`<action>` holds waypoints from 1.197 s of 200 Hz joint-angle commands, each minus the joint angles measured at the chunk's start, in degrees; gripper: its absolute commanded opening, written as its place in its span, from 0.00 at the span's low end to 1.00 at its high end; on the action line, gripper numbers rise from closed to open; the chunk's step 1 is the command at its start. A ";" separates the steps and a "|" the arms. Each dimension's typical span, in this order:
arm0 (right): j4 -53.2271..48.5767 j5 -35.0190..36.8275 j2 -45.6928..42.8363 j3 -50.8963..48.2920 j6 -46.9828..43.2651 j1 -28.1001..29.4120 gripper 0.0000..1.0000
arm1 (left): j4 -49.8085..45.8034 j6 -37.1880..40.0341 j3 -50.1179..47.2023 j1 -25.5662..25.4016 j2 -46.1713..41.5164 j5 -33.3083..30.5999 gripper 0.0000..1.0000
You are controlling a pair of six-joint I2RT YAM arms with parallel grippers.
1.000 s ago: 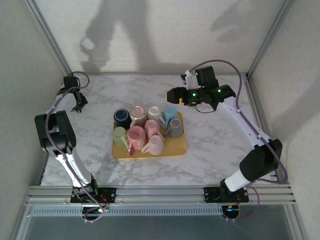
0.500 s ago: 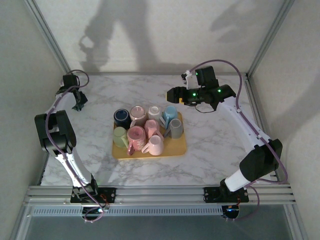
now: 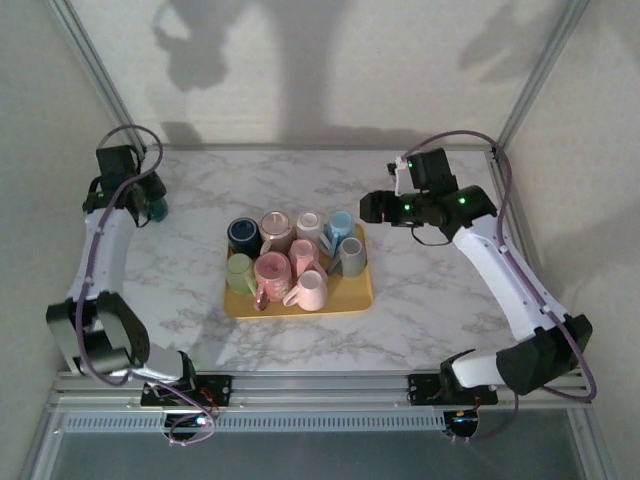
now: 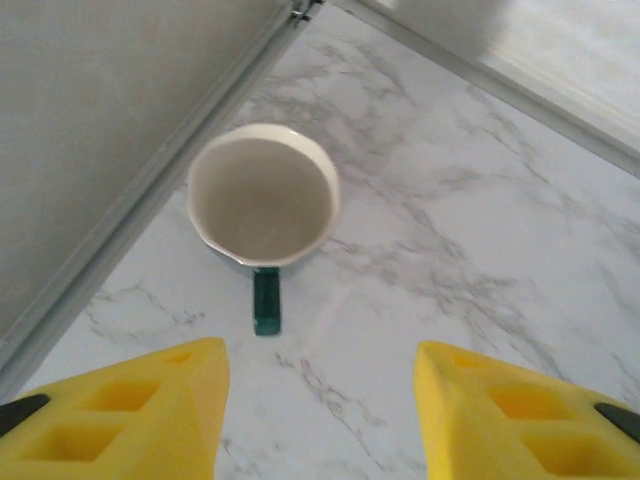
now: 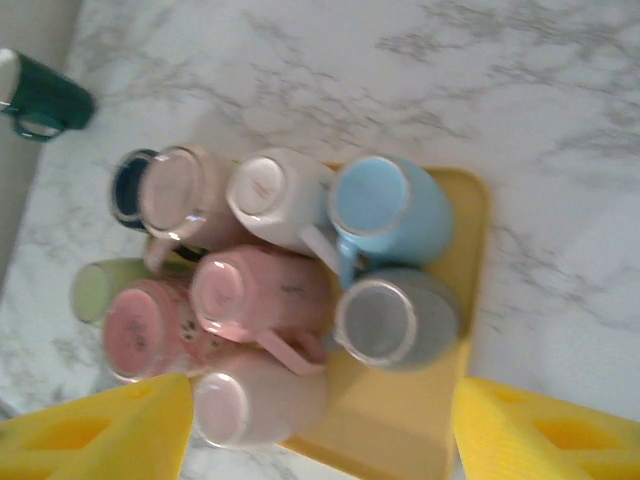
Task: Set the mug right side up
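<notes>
While the left end effector (image 4: pixel 320 405) hangs over the far left corner of the table (image 3: pixel 430 300), its two yellow fingers (image 4: pixel 140 410) stand apart with nothing between them, so it grips nothing. Just ahead of those fingers, the dark green mug (image 4: pixel 263 195) stands on the marble right side up: its mouth faces upward, the inside is white and looks bare, and its handle points back toward the wrist camera. The mug sits close beside the metal frame rail (image 4: pixel 140 190) along the table's left edge, and whether it touches the rail cannot be told. From the top external view the same mug (image 3: pixel 155 208) shows beside the left end effector (image 3: pixel 140 200), well apart from the yellow tray (image 3: pixel 350 292) in the middle of the table. That tray carries a tight cluster of other mugs, among them a dark blue mug (image 3: pixel 243 235), a light blue mug (image 3: pixel 341 225) and a grey mug (image 3: pixel 350 255). The right end effector (image 3: pixel 372 205) is held in the air near the tray's far right corner; in its wrist view its fingers (image 5: pixel 110 425) are spread wide and hold nothing, with the tray (image 5: pixel 400 410) below.
</notes>
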 commanded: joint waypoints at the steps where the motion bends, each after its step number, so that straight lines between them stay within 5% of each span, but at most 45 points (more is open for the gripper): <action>1: -5.37 6.64 -3.03 -3.81 -1.95 -0.18 0.68 | -3.09 -0.20 -5.16 -1.30 -5.77 11.96 0.53; 29: -6.52 7.68 -5.45 -8.71 -1.52 -0.10 0.64 | -2.11 2.24 -10.18 -6.22 -10.69 25.47 0.54; 78: -4.80 6.11 -6.12 -16.15 2.16 1.80 0.58 | 1.55 1.69 -18.10 -17.58 -16.34 31.37 0.54; 117: 4.48 5.86 -0.98 -19.85 15.86 8.01 0.72 | 4.39 -0.01 -21.24 -18.04 -18.48 31.29 0.54; 174: 13.48 16.94 6.15 -20.18 40.65 16.16 0.78 | 6.99 0.34 -22.15 -18.14 -18.22 31.37 0.54; 239: 16.87 19.61 12.70 -18.19 53.99 16.98 0.82 | 9.58 1.28 -23.79 -18.13 -18.94 32.90 0.54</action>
